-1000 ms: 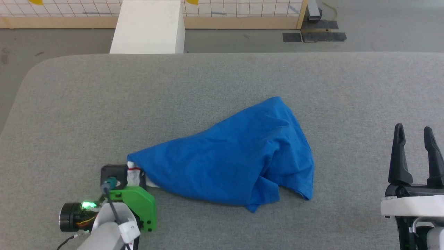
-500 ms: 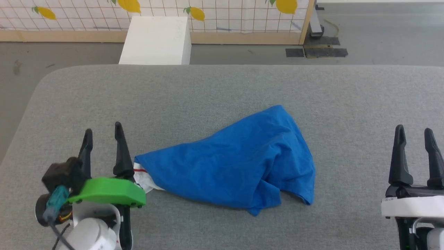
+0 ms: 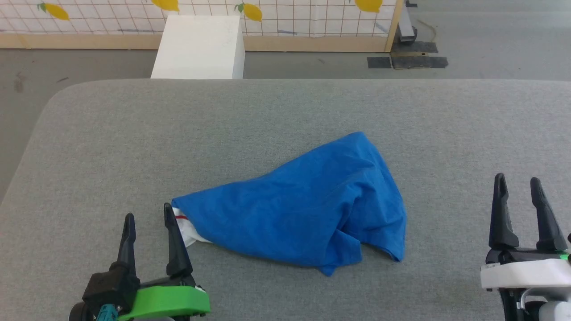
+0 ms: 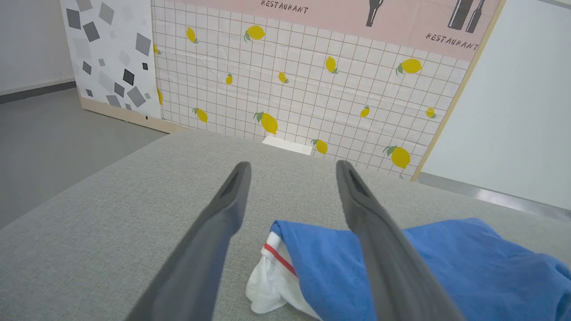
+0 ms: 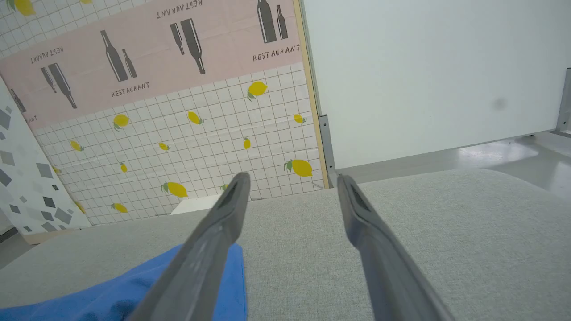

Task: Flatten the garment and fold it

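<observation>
The garment (image 3: 308,209) lies crumpled in a blue heap on the grey table (image 3: 134,133), its white sleeve with a red stripe (image 3: 185,227) poking out at the left end. My left gripper (image 3: 149,215) stands open just left of that sleeve, holding nothing; its right finger is well above the white cloth. In the left wrist view the white sleeve (image 4: 267,285) lies low between the open left gripper's fingers, and the garment runs off to the right. My right gripper (image 3: 517,183) stands open at the lower right, well clear of the garment (image 5: 134,290); its wrist view shows the open right gripper (image 5: 292,177) with the garment at the lower left and bare table to the right.
A white box (image 3: 199,47) stands on the floor beyond the table's far edge. Behind it runs a tiled lemon-pattern partition (image 3: 285,18) with a wooden base. The table's rounded far-left corner (image 3: 62,96) drops to grey floor.
The left gripper has let go of the white sleeve, opened, and drawn back toward me to the sleeve's left. The garment stays put. The head camera tilted slightly.
</observation>
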Motion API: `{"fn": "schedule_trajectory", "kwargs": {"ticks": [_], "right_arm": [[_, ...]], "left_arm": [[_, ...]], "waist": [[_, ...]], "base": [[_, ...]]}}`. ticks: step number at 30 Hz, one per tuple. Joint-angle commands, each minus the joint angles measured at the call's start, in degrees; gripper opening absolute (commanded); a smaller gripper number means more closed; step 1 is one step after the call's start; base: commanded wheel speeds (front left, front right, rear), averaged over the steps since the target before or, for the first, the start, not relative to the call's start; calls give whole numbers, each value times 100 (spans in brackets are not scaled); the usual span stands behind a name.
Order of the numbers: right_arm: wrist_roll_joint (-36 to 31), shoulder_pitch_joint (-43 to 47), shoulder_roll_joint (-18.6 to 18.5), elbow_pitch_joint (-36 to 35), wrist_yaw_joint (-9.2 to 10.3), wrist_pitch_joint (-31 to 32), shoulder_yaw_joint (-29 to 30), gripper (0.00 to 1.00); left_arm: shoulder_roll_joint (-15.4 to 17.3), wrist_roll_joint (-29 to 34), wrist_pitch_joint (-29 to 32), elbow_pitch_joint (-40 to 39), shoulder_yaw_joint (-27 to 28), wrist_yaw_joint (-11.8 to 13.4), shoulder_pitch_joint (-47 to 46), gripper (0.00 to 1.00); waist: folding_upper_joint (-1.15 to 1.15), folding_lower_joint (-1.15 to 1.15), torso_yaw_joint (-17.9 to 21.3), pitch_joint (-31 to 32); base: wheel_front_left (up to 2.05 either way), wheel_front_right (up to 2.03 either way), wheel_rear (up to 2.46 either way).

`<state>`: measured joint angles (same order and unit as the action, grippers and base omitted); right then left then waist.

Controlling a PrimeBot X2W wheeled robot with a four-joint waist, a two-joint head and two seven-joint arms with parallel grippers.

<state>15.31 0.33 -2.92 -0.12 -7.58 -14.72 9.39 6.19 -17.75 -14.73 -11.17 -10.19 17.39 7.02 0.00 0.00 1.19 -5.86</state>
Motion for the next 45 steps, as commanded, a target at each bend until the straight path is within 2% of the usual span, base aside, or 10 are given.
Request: {"fn": "schedule_trajectory", "kwargs": {"ticks": [1,8,10,16,21,27,33,34,36,45], "right_arm": [[39,69,4,51,9,-27,-19,100],[-305,-478,4,-68,9,818,-279,100],[-363,-850,-152,-37,9,1593,-514,100],[-13,-1470,-687,362,9,3503,-1093,100],[228,-1782,-1003,708,9,4515,-1616,100],[432,-1905,-1244,1198,9,5159,-2258,100],[387,-2044,-1182,1810,9,5070,-2475,100],[361,-2076,-1176,1894,9,5013,-2479,93],[341,-2155,-1135,2014,9,4815,-2408,0],[284,-2739,-1268,1740,9,3924,-1968,0]], "left_arm": [[-67,137,-26,29,107,-145,26,100],[-298,417,-26,159,452,-622,-123,100],[-320,437,-27,239,446,-699,-165,100],[-329,275,-27,415,265,-710,-257,100],[-330,195,-27,557,96,-691,-341,100],[-330,99,-27,702,-19,-697,-390,100],[-331,46,-27,765,-95,-683,-443,100],[-331,46,-27,780,-113,-686,-460,100],[-331,49,-27,803,-139,-688,-494,100],[-331,77,-27,823,-64,-685,-510,100]], "waist": [[0,0,-43,-7],[0,0,-192,-141],[0,0,-245,-214],[0,0,-395,-332],[0,0,-605,-399],[0,0,-894,-417],[0,0,-1058,-476],[0,0,-1072,-482],[0,0,-1087,-487],[0,0,-749,-292]], "base": [[0,0,0],[0,0,0],[0,0,0],[0,0,0],[0,0,0],[0,0,0],[0,0,0],[0,0,0],[0,0,0],[0,0,0]]}}
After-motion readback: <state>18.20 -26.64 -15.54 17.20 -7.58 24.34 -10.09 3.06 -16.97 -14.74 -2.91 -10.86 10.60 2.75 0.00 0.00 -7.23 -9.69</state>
